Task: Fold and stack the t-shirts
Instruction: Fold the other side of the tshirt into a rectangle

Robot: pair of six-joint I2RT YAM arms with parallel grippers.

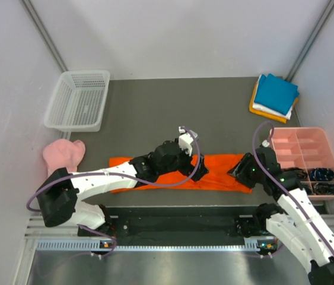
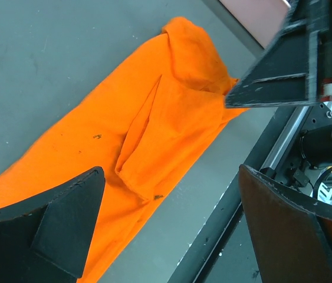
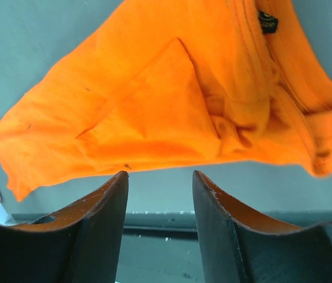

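Note:
A bright orange t-shirt (image 1: pixel 214 175) lies folded into a long strip along the table's near edge; it also shows in the left wrist view (image 2: pixel 154 118) and the right wrist view (image 3: pixel 154 100). My left gripper (image 2: pixel 170 171) hangs wide open above the strip's near edge, around its middle (image 1: pixel 191 163), holding nothing. My right gripper (image 3: pixel 160 174) is open just short of the near hem at the shirt's right end (image 1: pixel 241 170), with only bare table between its fingers. A stack of folded t-shirts (image 1: pixel 276 94), teal blue on top of white and yellow, sits at the back right.
A white mesh basket (image 1: pixel 78 100) stands at the back left. A pale pink cap (image 1: pixel 63 154) lies at the left edge by my left arm. A pink compartment tray (image 1: pixel 300 142) with dark small parts sits at the right. A metal rail (image 1: pixel 178 219) runs along the near edge.

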